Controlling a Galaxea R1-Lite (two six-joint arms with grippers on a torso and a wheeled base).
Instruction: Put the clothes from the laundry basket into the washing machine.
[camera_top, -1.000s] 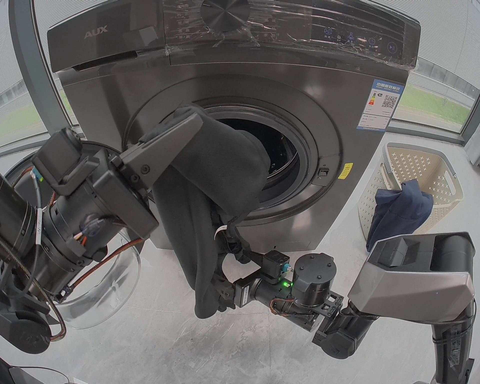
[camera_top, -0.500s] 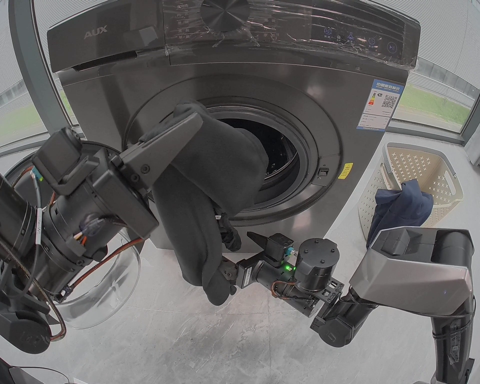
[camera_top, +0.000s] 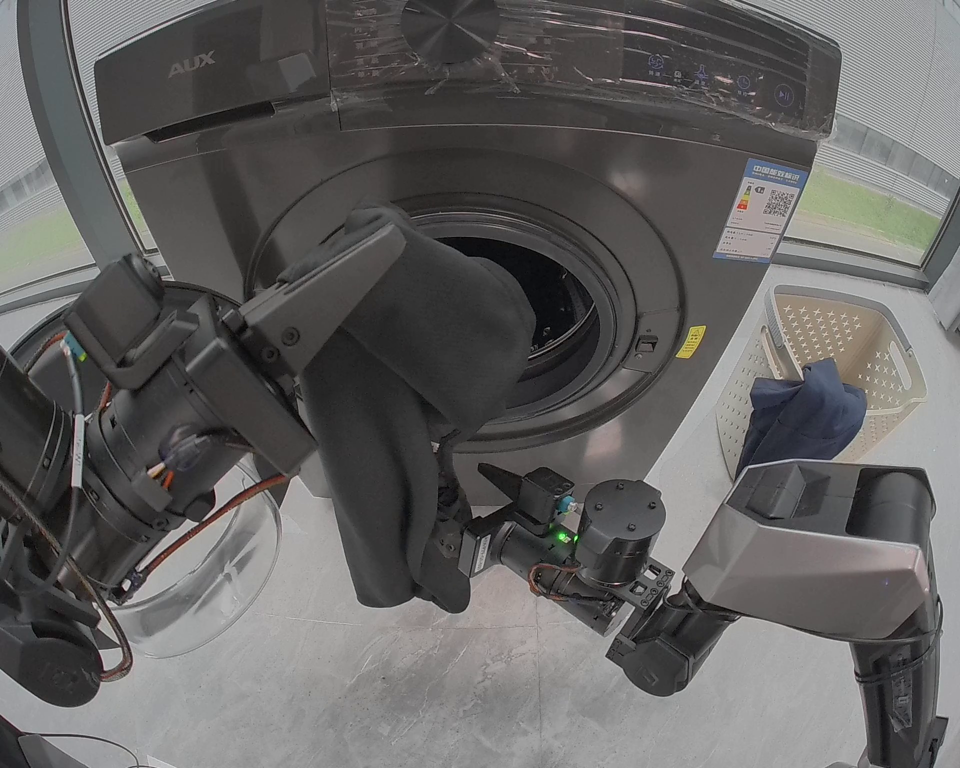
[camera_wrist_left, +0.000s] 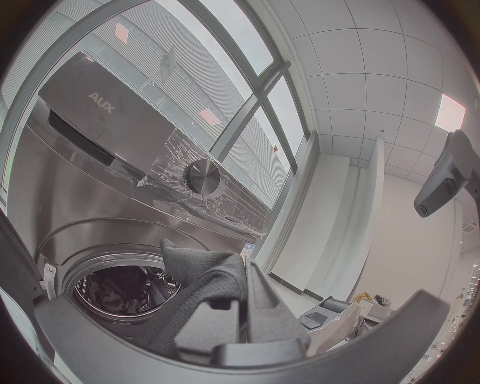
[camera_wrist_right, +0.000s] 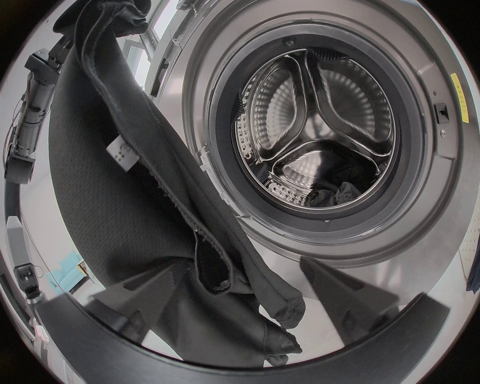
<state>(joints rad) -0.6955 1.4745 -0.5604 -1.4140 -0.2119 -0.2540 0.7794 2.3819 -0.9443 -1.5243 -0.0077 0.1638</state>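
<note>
**Charcoal garment hangs at the washer's open mouth**

Dark grey and coarse-knit, the charcoal garment (camera_top: 430, 330) is pinched at its top by the left gripper (camera_top: 385, 250), whose jaws are closed flat on the cloth in front of the upper left of the door opening. From there the fabric drapes over the gripper and falls in a long fold toward the floor (camera_top: 400, 690), covering the left part of the opening. A white label (camera_wrist_right: 121, 152) shows on its inner seam.

The right gripper (camera_top: 465, 520) sits low, below the opening, with its jaws spread wide. The garment's lower end lies over one finger (camera_wrist_right: 130, 300) and bunches in the gap, while the other finger (camera_wrist_right: 345, 300) stands bare and apart from the cloth; nothing is clamped.

Behind, the washing machine (camera_top: 640, 200) stands with its glass door (camera_top: 200, 590) swung out to the robot's left. Inside the steel drum (camera_wrist_right: 320, 115) a dark heap of clothing (camera_wrist_right: 340, 192) rests at the bottom. To the right of the machine, the laundry basket (camera_top: 850, 330) — cream and perforated — holds a navy garment (camera_top: 800, 420) slumped over its near rim.
</note>
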